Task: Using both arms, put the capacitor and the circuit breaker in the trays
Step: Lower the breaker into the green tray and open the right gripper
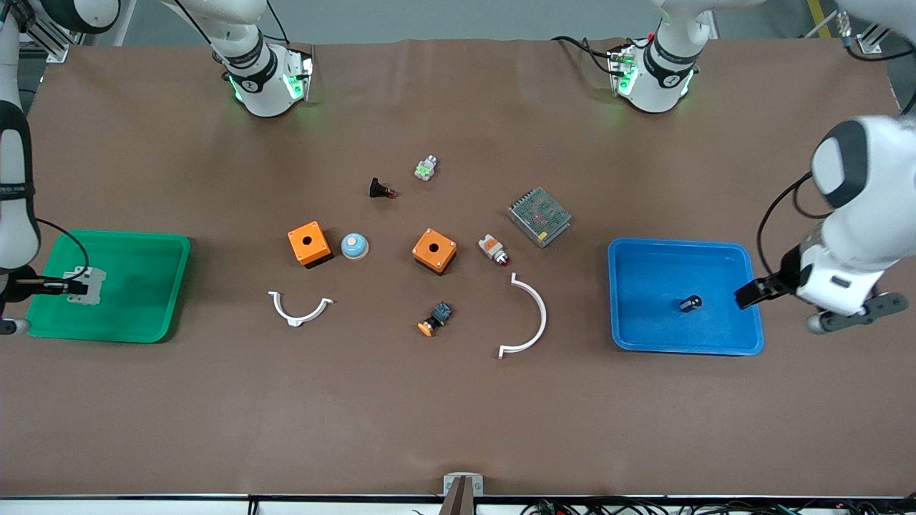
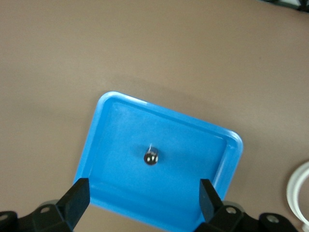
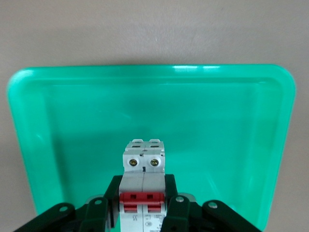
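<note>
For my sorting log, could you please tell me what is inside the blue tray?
Only the capacitor lies inside the blue tray, near its middle. The left pincer hangs open above it, empty. A strip of the tray's floor is hidden by the pincer.

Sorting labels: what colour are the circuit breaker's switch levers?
Red, on the circuit breaker; clearest in the right wrist view.

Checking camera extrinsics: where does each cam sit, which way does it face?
Front: high across the table, facing both bases; shows both arms, green tray, blue tray.
Left wrist: above the blue tray, looking down at the capacitor; open left gripper shows.
Right wrist: over the green tray; right gripper shut on the circuit breaker.
Front shares each wrist view's tray: capacitor, circuit breaker.
</note>
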{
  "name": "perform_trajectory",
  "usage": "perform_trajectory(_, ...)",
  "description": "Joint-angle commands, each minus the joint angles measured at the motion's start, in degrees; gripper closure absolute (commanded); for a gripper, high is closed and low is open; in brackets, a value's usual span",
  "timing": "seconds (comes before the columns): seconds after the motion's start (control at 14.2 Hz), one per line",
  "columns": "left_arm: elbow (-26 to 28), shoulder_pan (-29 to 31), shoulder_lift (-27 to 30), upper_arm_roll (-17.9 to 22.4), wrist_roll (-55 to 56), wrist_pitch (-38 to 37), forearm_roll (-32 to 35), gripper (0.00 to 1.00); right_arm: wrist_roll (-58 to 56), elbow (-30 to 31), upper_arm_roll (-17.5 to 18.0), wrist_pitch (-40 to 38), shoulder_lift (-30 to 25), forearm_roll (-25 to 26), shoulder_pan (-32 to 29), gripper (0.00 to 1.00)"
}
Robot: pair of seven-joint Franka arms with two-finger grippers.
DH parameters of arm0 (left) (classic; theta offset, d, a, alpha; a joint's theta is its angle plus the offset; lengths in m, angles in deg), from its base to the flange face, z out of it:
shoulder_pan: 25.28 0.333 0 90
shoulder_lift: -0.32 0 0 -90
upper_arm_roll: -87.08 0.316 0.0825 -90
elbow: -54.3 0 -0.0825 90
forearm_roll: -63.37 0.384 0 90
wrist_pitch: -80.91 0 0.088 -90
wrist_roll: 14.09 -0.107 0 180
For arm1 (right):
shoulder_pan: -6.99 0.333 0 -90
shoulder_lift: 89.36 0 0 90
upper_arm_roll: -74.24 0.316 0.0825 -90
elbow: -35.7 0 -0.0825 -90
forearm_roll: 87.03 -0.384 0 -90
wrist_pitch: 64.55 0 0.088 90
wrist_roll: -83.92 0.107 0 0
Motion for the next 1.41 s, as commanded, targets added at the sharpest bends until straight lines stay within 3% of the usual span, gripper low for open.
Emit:
perform_trajectory(0.0, -7.5, 0.3, 1.1, -1.3, -3.2, -9.9, 0.3, 0.0, -0.6, 2.3, 1.3, 3.2, 0.4, 1.3, -1.0, 0.8)
perform_trajectory(0.42, -7.6, 0.4, 9.4, -3.5, -9.0, -16.9, 0.2, 0.0, -2.1, 2.5, 1.3, 6.4, 2.1, 1.3, -1.4, 0.78)
perform_trajectory(0.49, -7.6, 0.4, 10.0, -4.0, -9.0, -18.1, 0.1, 0.0, -2.1, 2.5, 1.3, 6.4, 2.1, 1.3, -1.4, 0.71)
perform_trajectory(0.56, -7.3, 0.4, 10.8, -4.2, -9.1, -19.0, -0.3, 0.0, -2.1, 2.5, 1.3, 6.2, 2.0, 1.3, -1.2, 0.39)
perform_trajectory(0.63, -5.9, 0.2, 12.2, -4.2, -9.1, -19.4, -0.3, 0.0, -2.1, 2.5, 1.3, 5.8, 1.8, 1.3, -1.2, 0.0)
perform_trajectory(0.91, 0.9, -1.5, 18.4, -3.5, -9.0, -19.4, -0.7, 0.0, -2.1, 2.4, 1.3, 0.4, -4.0, 1.3, -0.3, 0.0)
perform_trajectory(1.34, 1.1, -1.6, 18.2, -2.7, -9.0, -19.6, -1.2, 0.0, 1.6, 3.1, 1.6, -17.8, -20.2, 1.3, 5.4, 0.01)
